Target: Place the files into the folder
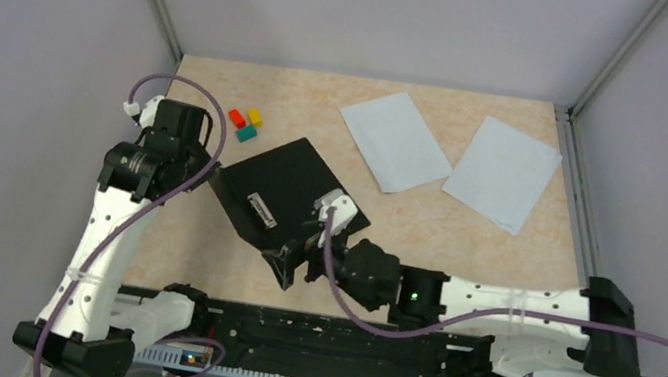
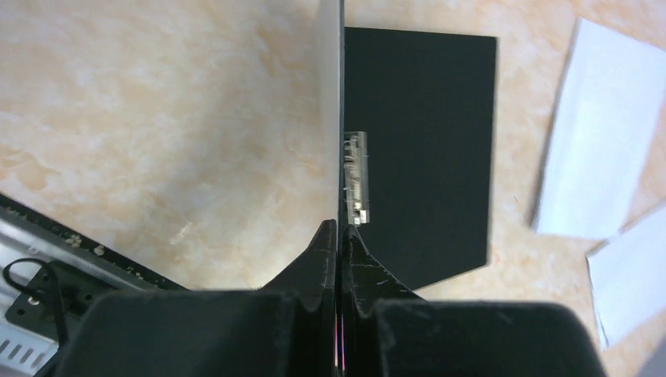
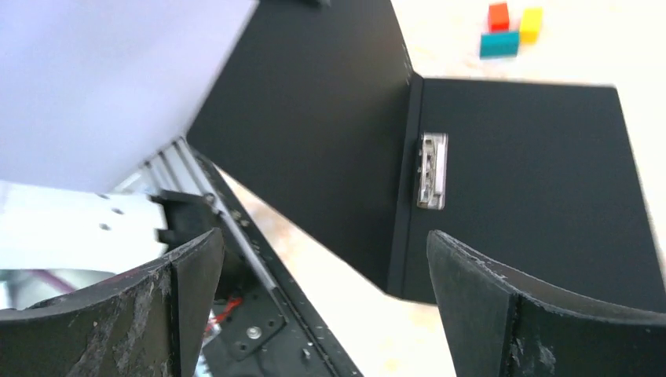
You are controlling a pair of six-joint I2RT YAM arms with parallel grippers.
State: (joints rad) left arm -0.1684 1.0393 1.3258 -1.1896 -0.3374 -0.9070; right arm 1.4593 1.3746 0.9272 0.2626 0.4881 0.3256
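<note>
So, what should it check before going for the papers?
1. Left gripper shut on the folder, cover upright: ok.
2. Folder open, clip exposed: ok.
3. Right gripper open and empty: ok.
4. Both sheets flat on the table, outside the folder: ok.
5. Blocks clear of the folder: ok.
6. Sheet edges easy to pinch: cannot tell.
</note>
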